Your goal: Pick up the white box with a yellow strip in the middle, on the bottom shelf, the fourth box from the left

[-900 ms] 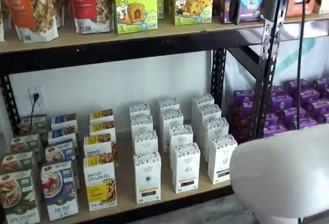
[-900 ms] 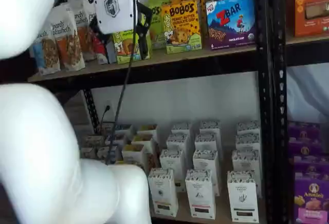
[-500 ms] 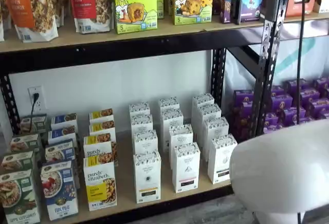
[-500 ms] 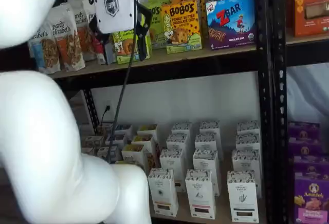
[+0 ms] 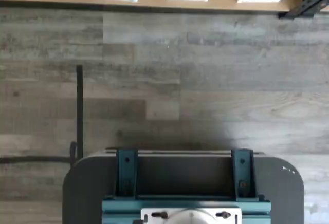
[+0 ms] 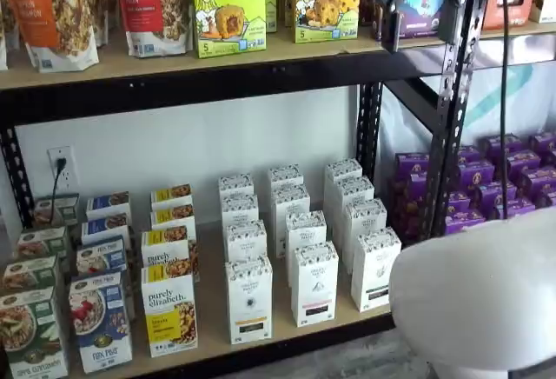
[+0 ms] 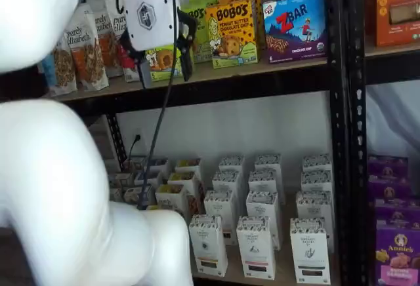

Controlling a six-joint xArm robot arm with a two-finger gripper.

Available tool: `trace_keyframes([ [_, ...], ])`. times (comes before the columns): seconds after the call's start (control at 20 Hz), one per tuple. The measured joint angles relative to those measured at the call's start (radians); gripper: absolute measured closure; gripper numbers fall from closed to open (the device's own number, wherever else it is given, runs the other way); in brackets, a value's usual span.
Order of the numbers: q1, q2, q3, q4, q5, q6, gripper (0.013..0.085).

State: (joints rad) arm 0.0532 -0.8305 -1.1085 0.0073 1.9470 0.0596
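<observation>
The white box [image 6: 249, 299] stands at the front of the bottom shelf [image 6: 217, 331], heading one of three rows of matching white cartons [image 6: 314, 282], with granola boxes [image 6: 170, 309] just to its left. Well above it, level with the upper shelf [image 7: 216, 76], the fingers [image 7: 162, 63] hang spread apart, holding nothing.

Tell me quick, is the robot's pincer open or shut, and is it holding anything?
Pincer: open, a clear gap between its two black fingers, holding nothing, up in front of the upper shelf.
</observation>
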Motion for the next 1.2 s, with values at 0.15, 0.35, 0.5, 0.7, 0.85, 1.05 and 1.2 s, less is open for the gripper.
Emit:
trace_keyframes([
  [0.15, 0.014, -0.011, 0.05, -0.001, -0.057, 0.016, 0.013],
  [0.35, 0.046, -0.041, 0.133, 0.002, -0.15, 0.048, 0.013],
  [0.5, 0.088, -0.05, 0.189, -0.01, -0.205, 0.087, 0.013],
  [0.7, 0.145, -0.068, 0.271, -0.02, -0.3, 0.145, 0.013],
  [0.85, 0.2, -0.068, 0.336, -0.026, -0.368, 0.201, 0.013],
  [1.05, 0.261, -0.066, 0.411, -0.014, -0.465, 0.264, 0.013],
  [1.2, 0.319, -0.052, 0.458, -0.043, -0.534, 0.326, 0.013],
])
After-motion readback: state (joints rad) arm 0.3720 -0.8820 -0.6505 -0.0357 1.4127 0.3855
